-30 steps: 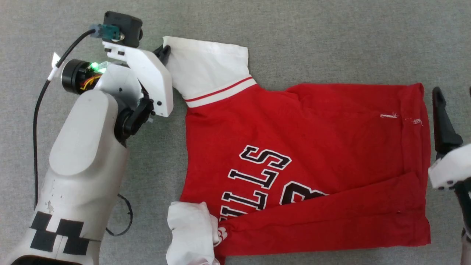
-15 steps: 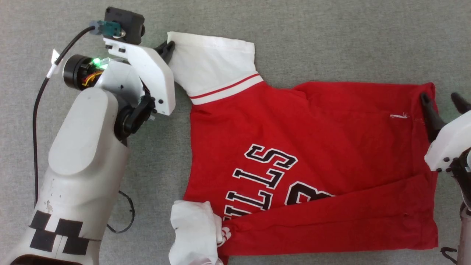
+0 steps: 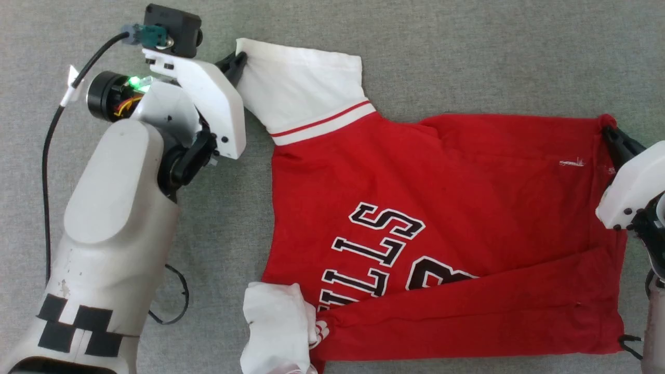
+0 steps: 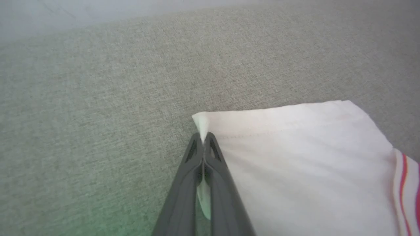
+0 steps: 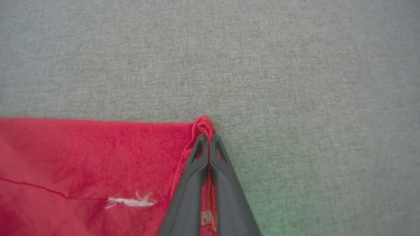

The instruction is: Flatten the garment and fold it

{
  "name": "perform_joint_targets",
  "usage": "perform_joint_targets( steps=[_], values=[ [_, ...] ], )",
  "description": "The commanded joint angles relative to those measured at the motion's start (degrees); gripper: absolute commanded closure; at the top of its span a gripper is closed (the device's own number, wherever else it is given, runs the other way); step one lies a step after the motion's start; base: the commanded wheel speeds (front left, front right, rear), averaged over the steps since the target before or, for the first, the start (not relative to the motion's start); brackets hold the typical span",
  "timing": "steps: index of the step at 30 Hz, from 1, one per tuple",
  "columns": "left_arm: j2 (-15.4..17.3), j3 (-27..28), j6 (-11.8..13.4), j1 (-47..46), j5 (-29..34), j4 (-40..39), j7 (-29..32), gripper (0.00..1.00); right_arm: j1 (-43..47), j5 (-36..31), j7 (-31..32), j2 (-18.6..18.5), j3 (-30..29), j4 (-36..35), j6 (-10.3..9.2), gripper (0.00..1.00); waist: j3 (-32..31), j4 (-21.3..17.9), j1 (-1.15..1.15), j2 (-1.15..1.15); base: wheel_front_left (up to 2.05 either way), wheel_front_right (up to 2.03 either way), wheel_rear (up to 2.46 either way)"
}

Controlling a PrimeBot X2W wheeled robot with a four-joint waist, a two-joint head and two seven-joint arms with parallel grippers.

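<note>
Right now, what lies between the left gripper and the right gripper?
The garment itself, seen in the head view: the left gripper is shut on its white sleeve corner, the right gripper on its far red corner.

Light is bright, even and diffuse, with only faint soft shadows beside the left gripper (image 3: 239, 57). In both wrist views a green cast tints the grey fabric surface (image 4: 98, 203) near the gripper's base. Beyond the left gripper the far surface turns hazy. Around the right gripper (image 5: 208, 136) the garment (image 5: 82, 157) looks slightly soft.
</note>
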Motion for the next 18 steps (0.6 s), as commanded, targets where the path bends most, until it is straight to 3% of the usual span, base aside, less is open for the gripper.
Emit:
perform_joint_targets(
  steps=[1, 11, 18],
  values=[
    [0.9, -0.07, -0.37, 0.48, -0.52, 0.85, -0.17, 1.0, -0.65, 0.07, -0.27, -0.08, 0.0, 0.56, -0.04, 1.0, 0.01, 0.01, 0.0, 0.0, 0.0, 0.0, 0.0],
    [2.88, 2.47, -1.75, 2.74, -3.18, -2.06, -8.21, 1.0, -0.68, 1.07, -4.51, -0.96, 1.03, 0.0, -0.04, 1.0, -2.73, -0.37, 0.0, 0.0, 0.0, 0.0, 0.0],
    [5.46, 3.29, -2.83, 7.82, -5.75, -10.24, -14.85, 1.0, 1.71, 2.62, -8.4, -1.58, 2.38, -2.08, -0.04, 1.0, -6.38, -0.26, 0.0, 0.0, 0.0, 0.0, 0.0]
  ],
)
